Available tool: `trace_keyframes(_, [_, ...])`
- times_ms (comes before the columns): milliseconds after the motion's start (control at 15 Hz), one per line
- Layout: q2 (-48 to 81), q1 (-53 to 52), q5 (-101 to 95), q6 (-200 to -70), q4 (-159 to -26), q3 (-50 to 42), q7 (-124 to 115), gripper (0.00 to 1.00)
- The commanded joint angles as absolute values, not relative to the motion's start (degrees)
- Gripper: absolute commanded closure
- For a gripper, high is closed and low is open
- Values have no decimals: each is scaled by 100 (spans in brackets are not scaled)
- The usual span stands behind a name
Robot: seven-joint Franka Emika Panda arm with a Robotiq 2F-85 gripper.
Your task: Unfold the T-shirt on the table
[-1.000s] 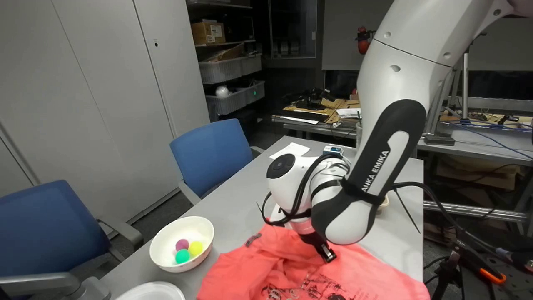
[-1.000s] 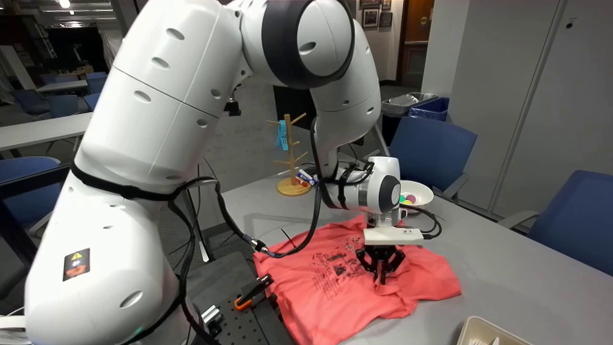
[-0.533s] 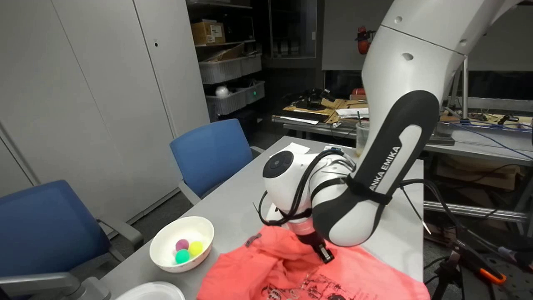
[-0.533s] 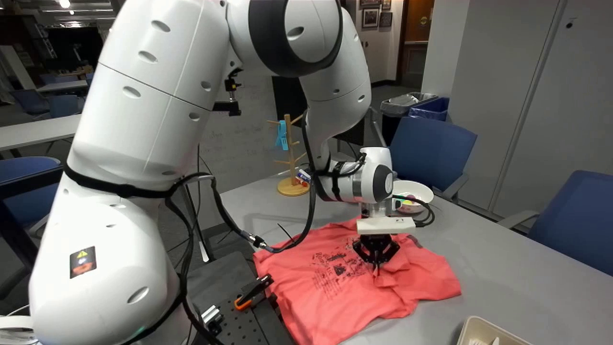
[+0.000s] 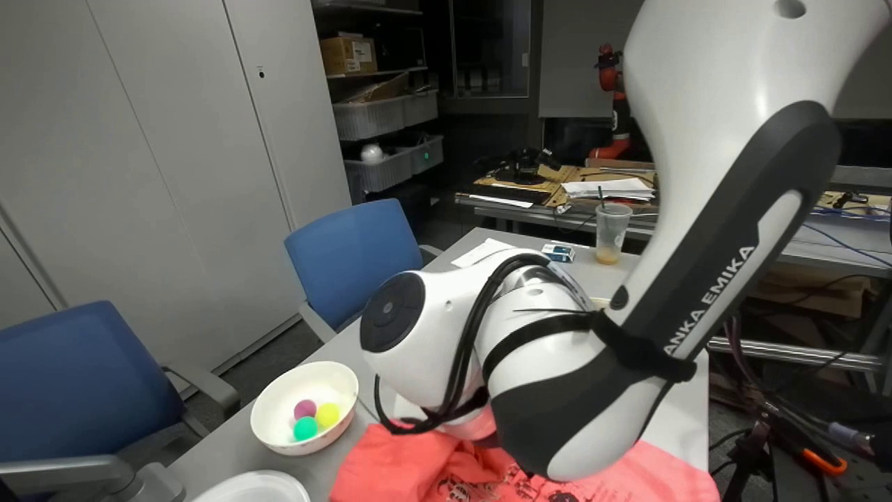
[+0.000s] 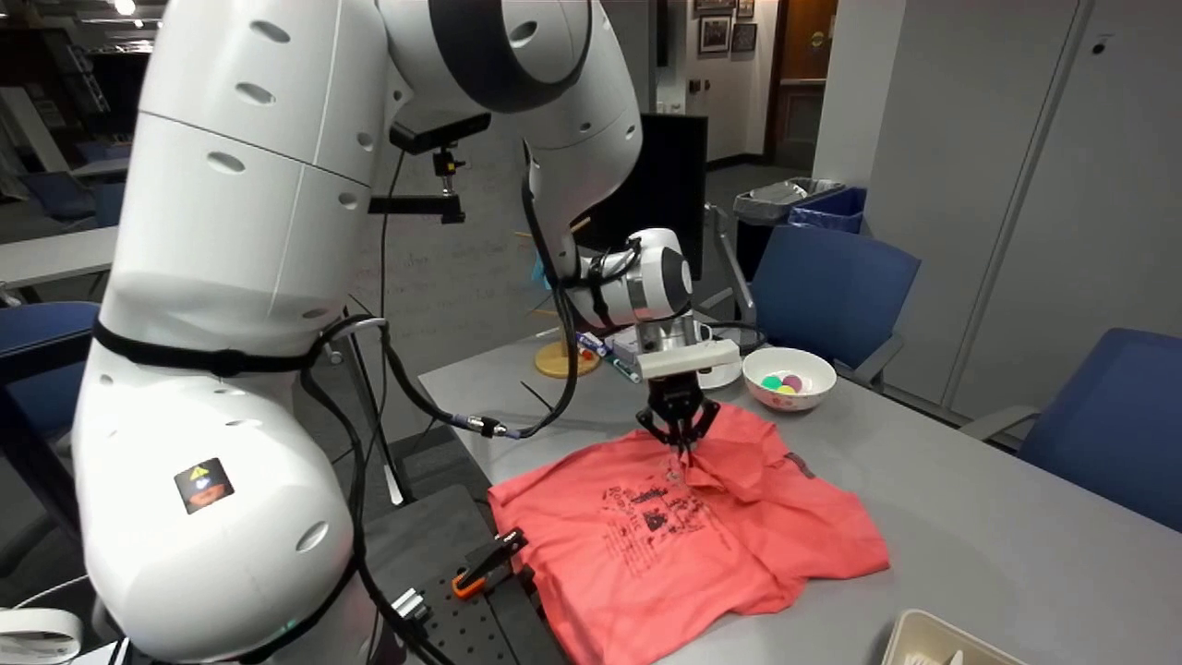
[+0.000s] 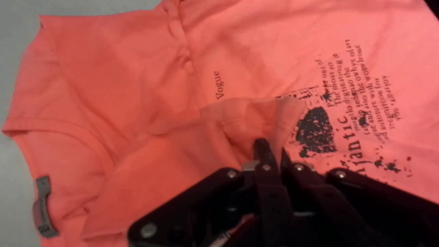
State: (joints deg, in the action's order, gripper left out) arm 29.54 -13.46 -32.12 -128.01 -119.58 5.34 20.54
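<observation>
Blue chairs (image 6: 836, 282) and grey cabinets (image 6: 1090, 203) stand along one side of a smooth grey desk (image 6: 997, 526). The T-shirt (image 6: 665, 554) lies on the desk, dark print (image 7: 315, 132) upward, its body largely spread, the part beside the collar (image 7: 73, 126) folded over on itself. A bowl (image 5: 279, 401) stands near the cloth, not touching it. Gripper (image 7: 272, 147): fingers (image 7: 263, 149) brought together, clamped on a raised flap (image 7: 199, 151) of the shirt at the edge of the print; whether the flap is a sleeve cannot be confirmed. Step in hand, as assessed: opening out the folded portion, unfolding partly complete. Next move calls for drawing the flap outward, clear of the print, kept low so the spread body is not dragged, then laying it flat before release.
</observation>
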Motion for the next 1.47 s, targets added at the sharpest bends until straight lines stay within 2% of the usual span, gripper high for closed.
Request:
trace_keyframes(0, [3254, -1496, -3275, -12276, -11435, 818, 2384, 99])
trace_keyframes(467, [3681, -1688, -3186, -12083, -10857, 1350, 3197, 99])
trace_keyframes(1400, [3774, -2071, -3118, -13069, -10897, 2013, 4226, 99])
